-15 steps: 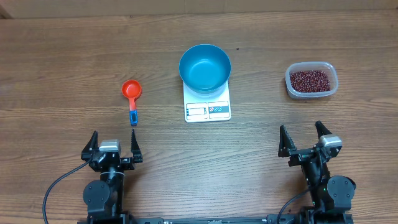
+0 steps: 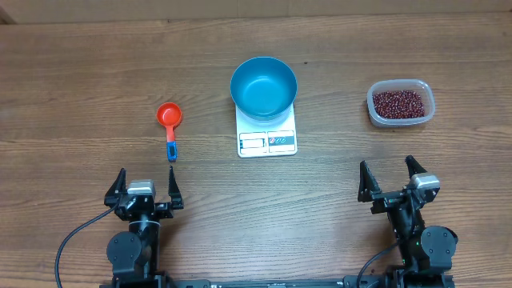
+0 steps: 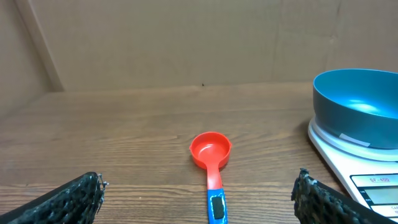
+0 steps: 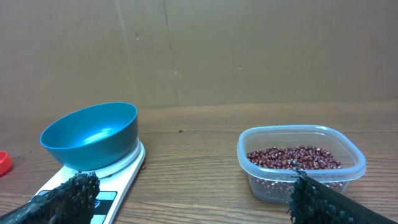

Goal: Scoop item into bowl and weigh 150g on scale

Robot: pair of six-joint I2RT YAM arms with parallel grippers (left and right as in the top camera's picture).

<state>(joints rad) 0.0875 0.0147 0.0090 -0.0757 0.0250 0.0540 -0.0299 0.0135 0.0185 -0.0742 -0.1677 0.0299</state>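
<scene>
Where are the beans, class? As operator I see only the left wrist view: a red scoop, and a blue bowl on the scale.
Observer: The beans lie in a clear tub, off to the right of the scale and apart from it.
Operator: Is anything in the bowl?
Observer: No. From overhead, the blue bowl is bare to its bottom.
Operator: And the right gripper?
Observer: The right gripper stands open with nothing between its fingers, on the tub's side but well short of it.
</scene>
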